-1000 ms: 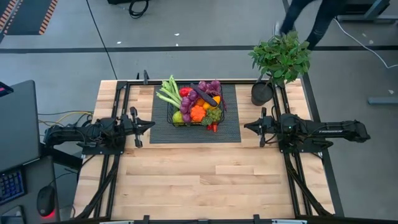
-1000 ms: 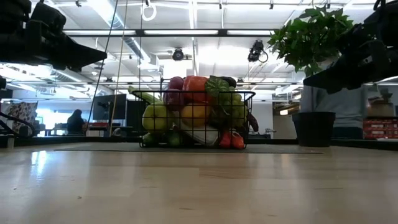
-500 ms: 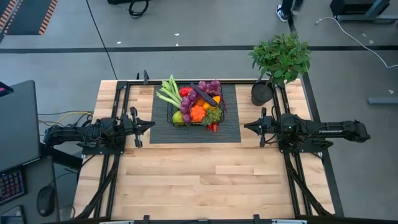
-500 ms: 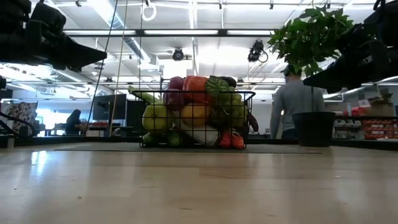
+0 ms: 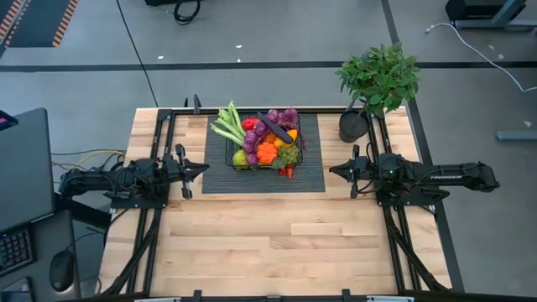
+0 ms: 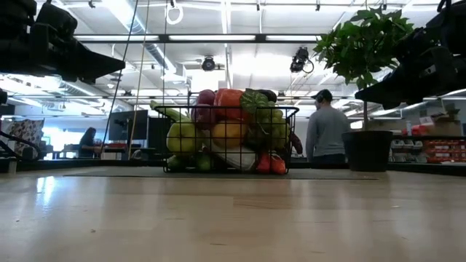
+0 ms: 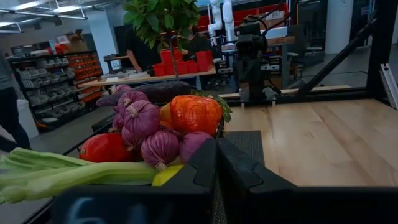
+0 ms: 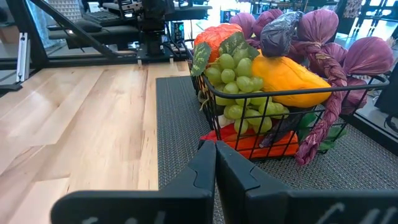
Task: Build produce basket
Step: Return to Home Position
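The black wire-mesh basket [image 5: 264,151] stands on a dark mat [image 5: 310,176] at the table's far middle, its base on the mat. It is heaped with produce [image 6: 229,127]: a leek [image 7: 56,171], purple onions or grapes [image 7: 146,127], an orange pepper [image 7: 194,114], green grapes [image 8: 239,78], a yellow pepper [image 8: 289,78], carrots [image 8: 261,142]. My left gripper [image 5: 201,169] hovers left of the mat, shut. My right gripper [image 5: 333,171] hovers right of the mat, shut. Both are clear of the basket.
A potted plant [image 5: 377,80] in a black round pot [image 5: 353,126] stands at the table's far right corner, just behind my right arm. A person [image 6: 325,135] stands in the room beyond the table. Bare wood [image 5: 268,235] fills the table's near half.
Both arms have kept still and the basket has not moved. A person beyond the table has walked across the room behind the plant, leaving the high view.
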`<state>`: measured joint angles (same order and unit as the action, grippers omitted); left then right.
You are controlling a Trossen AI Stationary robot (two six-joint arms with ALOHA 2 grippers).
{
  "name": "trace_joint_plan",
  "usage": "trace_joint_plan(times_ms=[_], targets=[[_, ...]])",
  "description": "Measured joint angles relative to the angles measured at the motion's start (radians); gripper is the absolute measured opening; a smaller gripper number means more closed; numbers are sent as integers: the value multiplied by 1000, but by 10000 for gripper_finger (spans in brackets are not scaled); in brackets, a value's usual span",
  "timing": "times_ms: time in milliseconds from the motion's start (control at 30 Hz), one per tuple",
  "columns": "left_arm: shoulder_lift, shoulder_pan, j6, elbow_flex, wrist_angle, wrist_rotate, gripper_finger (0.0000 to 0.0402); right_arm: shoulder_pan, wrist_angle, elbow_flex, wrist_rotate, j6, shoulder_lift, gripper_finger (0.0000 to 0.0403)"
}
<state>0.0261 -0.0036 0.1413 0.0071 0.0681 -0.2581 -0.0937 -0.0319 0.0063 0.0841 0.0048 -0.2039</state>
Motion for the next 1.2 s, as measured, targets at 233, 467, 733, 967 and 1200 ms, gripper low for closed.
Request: trace_joint_plan(times_ms=[233, 467, 733, 967, 1200], targets=[[0, 0, 0, 0, 0, 0, 22, 0, 0, 0, 0, 0, 0, 16], [0, 0, 0, 0, 0, 0, 28, 0, 0, 0, 0, 0, 0, 16], [0, 0, 0, 0, 0, 0, 17, 0, 0, 0, 0, 0, 0, 16], [0, 0, 0, 0, 0, 0, 26, 0, 0, 0, 0, 0, 0, 16], [0, 0, 0, 0, 0, 0, 24, 0, 0, 0, 0, 0, 0, 16]])
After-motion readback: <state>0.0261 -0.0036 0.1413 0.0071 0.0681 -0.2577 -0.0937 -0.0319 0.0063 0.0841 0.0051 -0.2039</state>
